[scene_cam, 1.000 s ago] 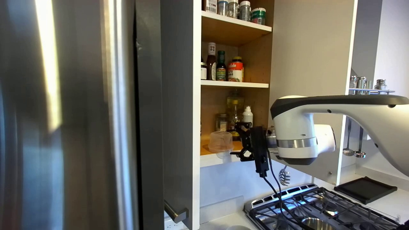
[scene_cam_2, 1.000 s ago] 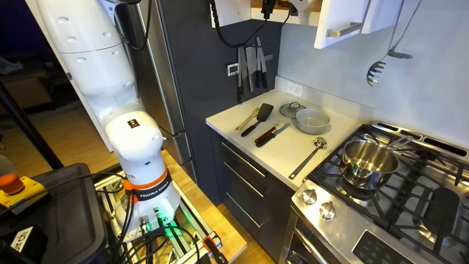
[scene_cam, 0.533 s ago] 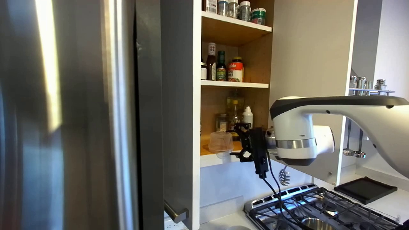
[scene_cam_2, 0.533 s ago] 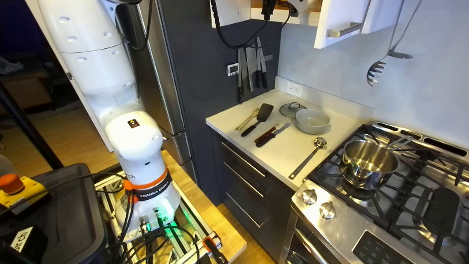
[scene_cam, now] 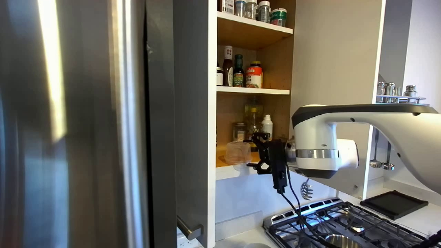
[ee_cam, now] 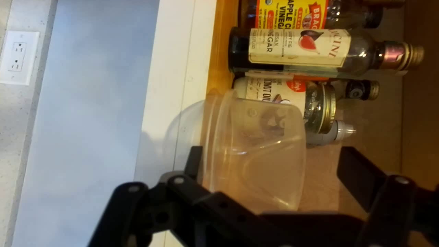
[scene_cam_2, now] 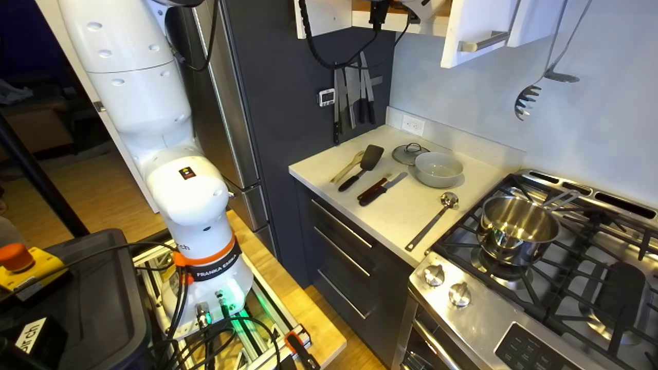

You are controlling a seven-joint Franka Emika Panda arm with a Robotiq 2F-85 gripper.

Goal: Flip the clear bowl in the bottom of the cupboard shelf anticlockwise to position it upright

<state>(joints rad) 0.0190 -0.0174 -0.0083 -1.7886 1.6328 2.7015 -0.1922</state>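
Note:
The clear bowl [scene_cam: 237, 153] sits upside down near the front of the cupboard's bottom shelf [scene_cam: 220, 159], wide rim down and narrower base up. It also shows in the wrist view [ee_cam: 267, 161], turned sideways there. A pale, rounded clear part shows in front of the white shelf edge. My gripper [scene_cam: 248, 153] is at the bowl's right side in an exterior view. In the wrist view my gripper [ee_cam: 274, 168] is open, one finger by the rim, the other beyond the base with a gap. I cannot tell whether the rim-side finger touches. In an exterior view [scene_cam_2: 380, 13] only part of the gripper shows.
Behind the bowl stand a white bottle [scene_cam: 267, 124], a dark jar [scene_cam: 239, 132], a vinegar bottle [ee_cam: 301, 51] and a coconut oil jar [ee_cam: 277, 91]. A middle shelf [scene_cam: 255, 91] is above. An open cupboard door [scene_cam: 334, 69] is behind the arm. The stove holds a pot [scene_cam_2: 519, 231].
The gripper body has moved slightly left toward the bowl in an exterior view, and its upper fingertip now shows near the bowl's top. The bowl has not visibly moved.

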